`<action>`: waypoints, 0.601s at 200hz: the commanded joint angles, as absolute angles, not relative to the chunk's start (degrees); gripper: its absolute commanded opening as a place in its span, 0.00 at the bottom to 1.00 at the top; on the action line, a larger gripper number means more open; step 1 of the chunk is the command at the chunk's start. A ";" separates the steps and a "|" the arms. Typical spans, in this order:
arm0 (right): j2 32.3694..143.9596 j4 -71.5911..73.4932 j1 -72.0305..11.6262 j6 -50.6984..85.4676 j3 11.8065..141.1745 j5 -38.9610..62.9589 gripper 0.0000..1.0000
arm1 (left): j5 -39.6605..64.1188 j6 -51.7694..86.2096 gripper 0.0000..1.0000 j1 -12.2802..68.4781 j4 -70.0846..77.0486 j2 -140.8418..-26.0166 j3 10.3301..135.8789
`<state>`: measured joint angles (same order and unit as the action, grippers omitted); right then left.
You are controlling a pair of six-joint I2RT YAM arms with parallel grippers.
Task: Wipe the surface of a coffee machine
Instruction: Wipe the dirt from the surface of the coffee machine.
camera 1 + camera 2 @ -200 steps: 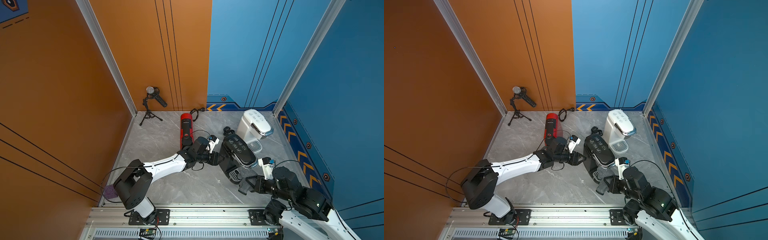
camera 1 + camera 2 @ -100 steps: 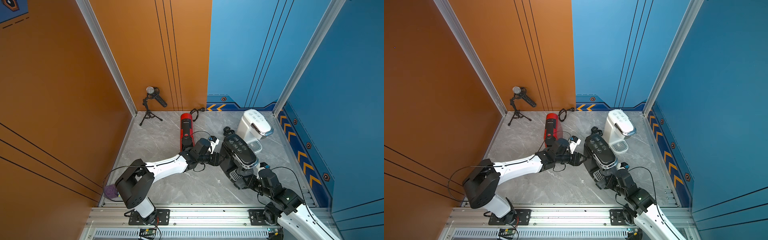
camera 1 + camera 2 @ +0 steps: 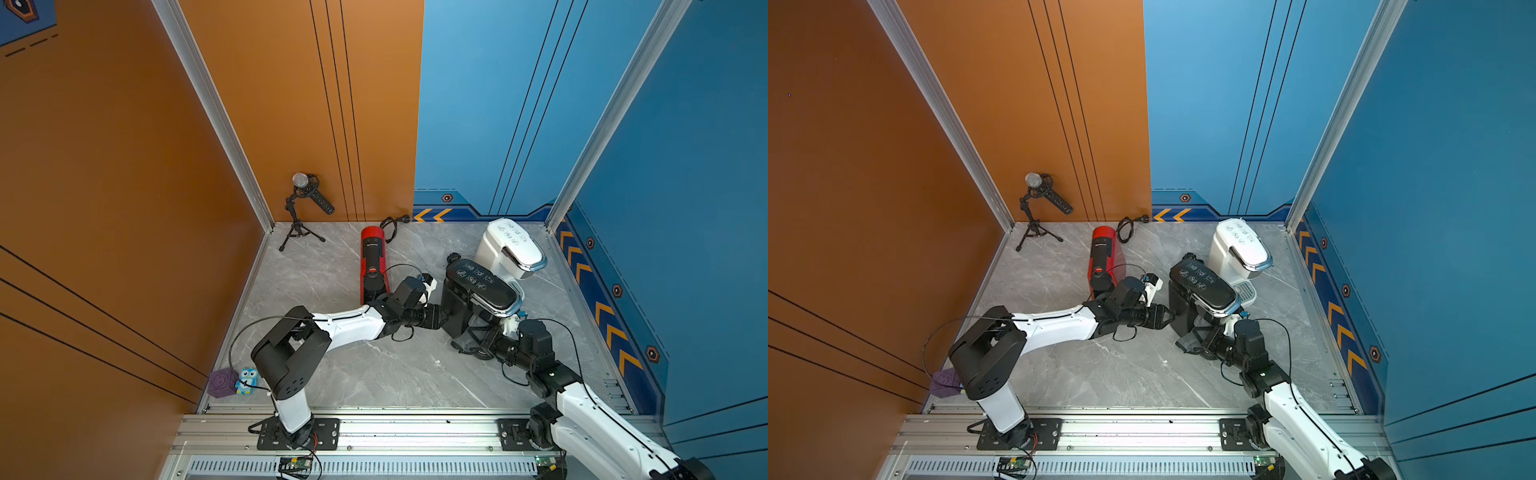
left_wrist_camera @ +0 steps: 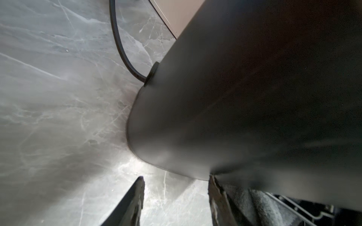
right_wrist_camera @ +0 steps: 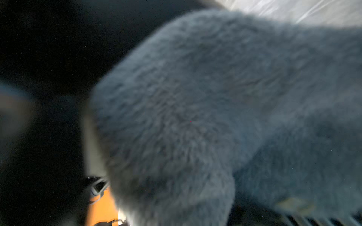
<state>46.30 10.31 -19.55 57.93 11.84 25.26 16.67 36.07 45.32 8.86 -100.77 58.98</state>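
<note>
Right hand (image 3: 468, 347) holds cloth (image 3: 457, 344) against black coffee machine (image 3: 482, 287)

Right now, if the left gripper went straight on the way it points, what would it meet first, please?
The black coffee machine: the left gripper points at its dark side wall, with open jaws close to the wall's lower corner. Contact looks near or made; depth is unclear.

orange wall (image 3: 124, 166) meets blue wall (image 3: 498, 104) at the corner; grey marbled floor (image 3: 374, 374) below
</note>
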 commanded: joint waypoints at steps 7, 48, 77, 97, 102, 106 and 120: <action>50.53 17.95 -23.53 54.72 15.37 23.81 0.01 | 14.90 36.57 0.53 43.60 13.92 -103.45 64.16; 56.19 15.21 -26.68 53.75 14.58 15.44 0.01 | 15.13 36.36 0.53 42.90 13.85 -105.94 66.27; 62.69 20.16 -32.42 53.63 15.73 8.90 0.01 | 14.41 36.63 0.53 41.80 13.83 -106.61 66.87; 70.55 24.80 -35.12 53.33 19.30 6.62 0.01 | 13.81 36.68 0.53 41.23 13.85 -106.46 67.32; 72.58 26.00 -35.55 53.51 20.30 6.51 0.01 | 13.64 36.70 0.53 41.06 13.88 -106.31 67.28; 74.12 26.60 -36.02 53.67 21.09 6.17 0.01 | 13.56 36.73 0.53 40.97 13.81 -106.12 67.20; 77.20 27.09 -37.09 53.32 23.35 4.73 0.00 | 13.36 36.70 0.53 40.54 13.85 -105.22 66.66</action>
<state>71.44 21.93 -35.27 57.30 18.33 9.30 13.06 36.36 40.16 8.82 -105.67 64.31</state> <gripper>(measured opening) 0.138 0.527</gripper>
